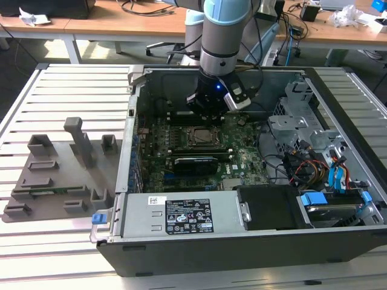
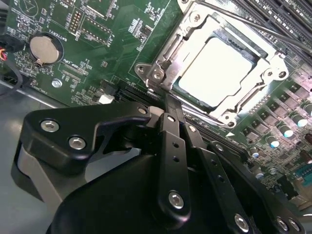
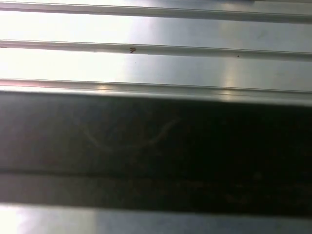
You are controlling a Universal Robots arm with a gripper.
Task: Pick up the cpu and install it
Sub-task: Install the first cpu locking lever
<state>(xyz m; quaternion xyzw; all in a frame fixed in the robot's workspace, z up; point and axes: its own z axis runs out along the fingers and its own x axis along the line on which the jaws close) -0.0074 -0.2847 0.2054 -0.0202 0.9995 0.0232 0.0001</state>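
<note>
My tool [image 2: 165,109], fingers pressed together and holding nothing, hangs just beside the cpu [image 2: 214,68] seated in its socket [image 2: 161,68]; dropping lower risks scraping that frame.

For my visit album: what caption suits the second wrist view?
Robot gripper poised beside the silvery cpu sitting in its motherboard socket.

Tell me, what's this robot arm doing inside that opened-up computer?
It is working on the computer's main board. The gripper hangs inside the open computer case, just above the green board. In the second wrist view the cpu, a flat square chip with a silvery top, lies in its metal-framed socket, and the gripper sits right beside that frame, apart from the chip.
</note>
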